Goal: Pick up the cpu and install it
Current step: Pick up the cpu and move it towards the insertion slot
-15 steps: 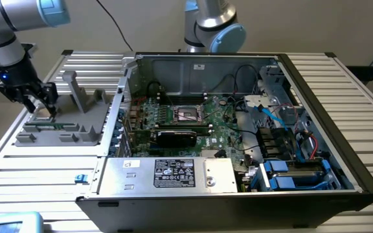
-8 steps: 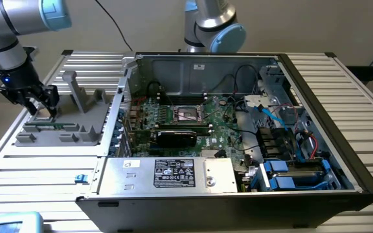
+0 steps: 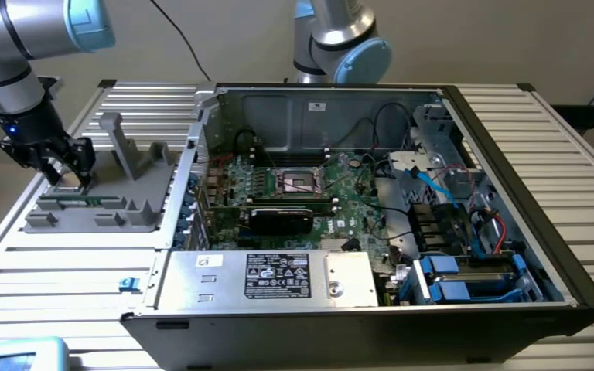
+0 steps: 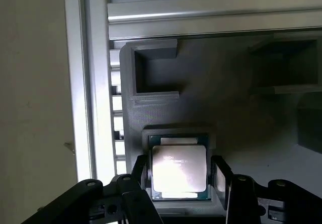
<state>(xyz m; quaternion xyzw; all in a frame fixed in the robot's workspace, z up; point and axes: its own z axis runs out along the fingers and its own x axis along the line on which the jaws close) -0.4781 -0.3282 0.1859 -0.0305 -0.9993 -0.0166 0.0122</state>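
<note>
Wrist view: grey tray [image 4: 241,108] with walled pockets surrounded the silvery, green-rimmed square cpu [image 4: 178,164]; claw [image 4: 181,169] stood open astride it, gripping nothing.

On tabletop [image 3: 70,270]: tray [image 3: 121,212], at exterior view's left of computer case [image 3: 318,112]. In tray recess: cpu [image 4: 179,167], tool [image 3: 66,176] fingers either side. Inside case: socket [image 3: 299,182], mid-board. Behind case: second arm [image 3: 343,46].

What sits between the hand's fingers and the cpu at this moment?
Nothing. In the wrist view the open hand straddles the cpu, which lies in its grey tray recess. The fingers flank its sides closely, with no other object between.
</note>
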